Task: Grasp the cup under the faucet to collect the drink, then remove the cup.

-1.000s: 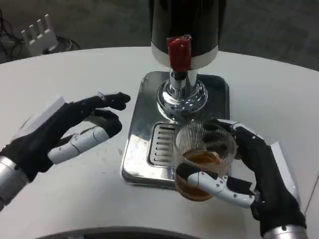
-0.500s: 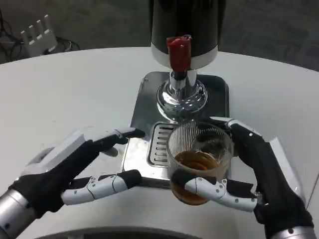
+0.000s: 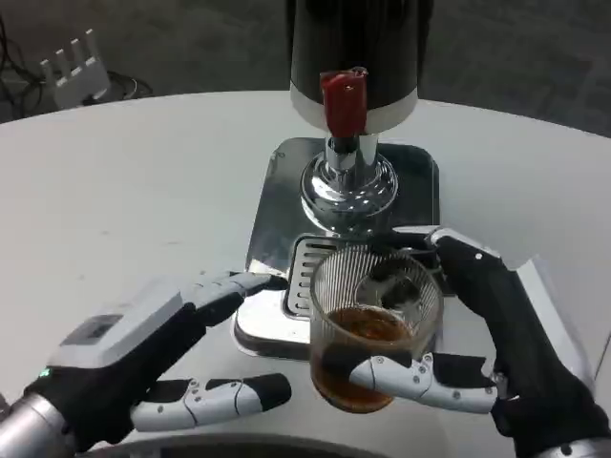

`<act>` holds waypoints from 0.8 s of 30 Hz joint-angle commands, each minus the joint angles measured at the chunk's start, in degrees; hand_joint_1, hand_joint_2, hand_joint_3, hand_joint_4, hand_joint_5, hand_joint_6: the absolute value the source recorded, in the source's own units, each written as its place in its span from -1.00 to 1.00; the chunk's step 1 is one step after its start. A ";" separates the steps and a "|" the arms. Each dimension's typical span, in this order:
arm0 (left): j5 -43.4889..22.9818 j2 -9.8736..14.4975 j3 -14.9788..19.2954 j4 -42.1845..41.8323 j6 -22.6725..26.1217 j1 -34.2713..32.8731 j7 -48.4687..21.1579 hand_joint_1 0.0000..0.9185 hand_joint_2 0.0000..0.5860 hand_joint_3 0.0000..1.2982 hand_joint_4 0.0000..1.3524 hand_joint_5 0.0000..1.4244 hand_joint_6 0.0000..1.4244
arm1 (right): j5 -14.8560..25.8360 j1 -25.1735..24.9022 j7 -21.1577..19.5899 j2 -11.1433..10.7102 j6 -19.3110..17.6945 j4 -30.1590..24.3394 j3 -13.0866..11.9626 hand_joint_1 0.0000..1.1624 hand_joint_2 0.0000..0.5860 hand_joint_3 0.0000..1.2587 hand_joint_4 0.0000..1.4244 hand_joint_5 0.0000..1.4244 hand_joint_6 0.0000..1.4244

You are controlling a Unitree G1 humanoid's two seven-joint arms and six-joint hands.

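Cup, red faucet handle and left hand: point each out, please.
cup (image 3: 374,329), head view, ribbed glass wall above the drink
red faucet handle (image 3: 344,100), head view, middle of the lever
left hand (image 3: 143,348), head view, back of the hand

Right hand (image 3: 496,334) grips cup (image 3: 374,324) — half-full.

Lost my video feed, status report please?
Right hand grips cup, brown drink inside. Left hand open beside it. Cup over drip tray edge, path clear.

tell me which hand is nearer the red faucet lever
Right. The right hand grips the cup just below the red faucet lever; the left hand sits lower, off to the left.
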 commanded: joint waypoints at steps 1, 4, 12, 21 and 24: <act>0.37 0.59 -0.43 -1.00 0.71 1.06 0.31 -1.00 -0.67 -0.76 -1.00 -0.92 -0.72 | -0.21 -0.06 -0.26 0.01 -1.03 -1.52 0.14 0.62 -0.59 0.27 0.23 0.28 -0.27; 0.34 0.83 -0.46 -1.07 0.85 1.10 0.08 -1.00 -0.67 -0.76 -1.00 -0.93 -0.73 | -0.10 -0.35 -0.17 -0.22 -1.13 -1.99 -0.26 0.64 -0.59 0.27 0.24 0.28 -0.27; 1.49 1.41 -1.06 -1.78 1.33 1.86 -0.30 -1.00 -0.68 -0.77 -1.00 -0.94 -0.73 | 0.28 -1.21 0.92 -1.00 -0.60 -2.85 -1.45 0.68 -0.61 0.28 0.24 0.28 -0.27; 3.23 1.75 -1.72 -2.62 2.21 2.33 -0.13 -1.00 -0.68 -0.78 -1.00 -0.97 -0.75 | 0.04 -1.31 2.12 -1.60 -0.87 -3.80 -1.89 0.69 -0.61 0.29 0.24 0.28 -0.27; 3.17 1.83 -1.88 -2.72 2.32 2.43 -0.10 -1.00 -0.68 -0.78 -1.00 -0.97 -0.75 | 0.14 -1.32 2.48 -1.79 -0.72 -3.85 -2.10 0.70 -0.60 0.31 0.24 0.28 -0.27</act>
